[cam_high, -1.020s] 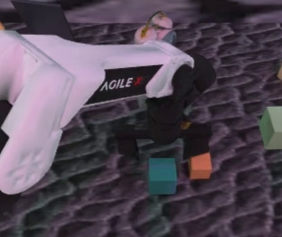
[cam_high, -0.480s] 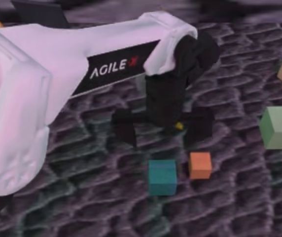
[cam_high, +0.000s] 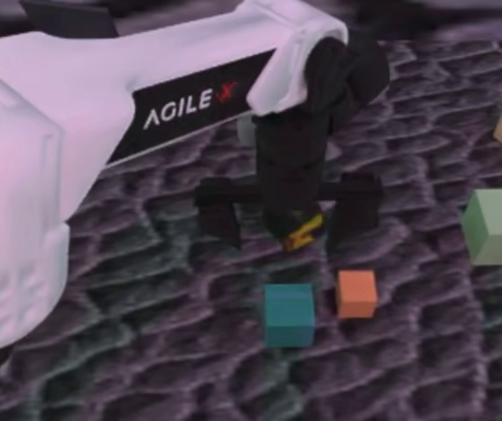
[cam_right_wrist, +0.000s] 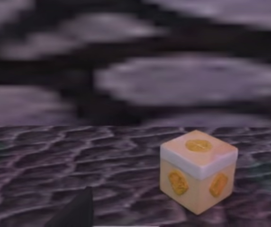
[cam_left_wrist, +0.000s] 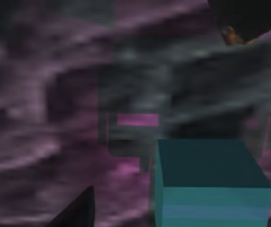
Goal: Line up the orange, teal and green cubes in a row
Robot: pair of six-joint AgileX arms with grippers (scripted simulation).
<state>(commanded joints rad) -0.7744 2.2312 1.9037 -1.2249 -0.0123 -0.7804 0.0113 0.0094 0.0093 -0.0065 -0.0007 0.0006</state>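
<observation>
Top view: our left gripper hangs with fingers spread wide, holding nothing, above mid-worktop. Teal cube and orange cube sit just beside each other nearer the front edge; green cube at the right edge.
Left wrist view: teal cube close.
Right wrist view: cream box; right gripper's state we cannot tell.

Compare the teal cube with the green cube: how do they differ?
The teal cube is smaller and dark teal-blue; the green cube is larger and pale mint. The teal cube sits close beside the orange cube, near the left tool, which is open above the table; the green cube stands alone at the top view's right edge. Both are plain matte cubes resting flat on the table.
</observation>
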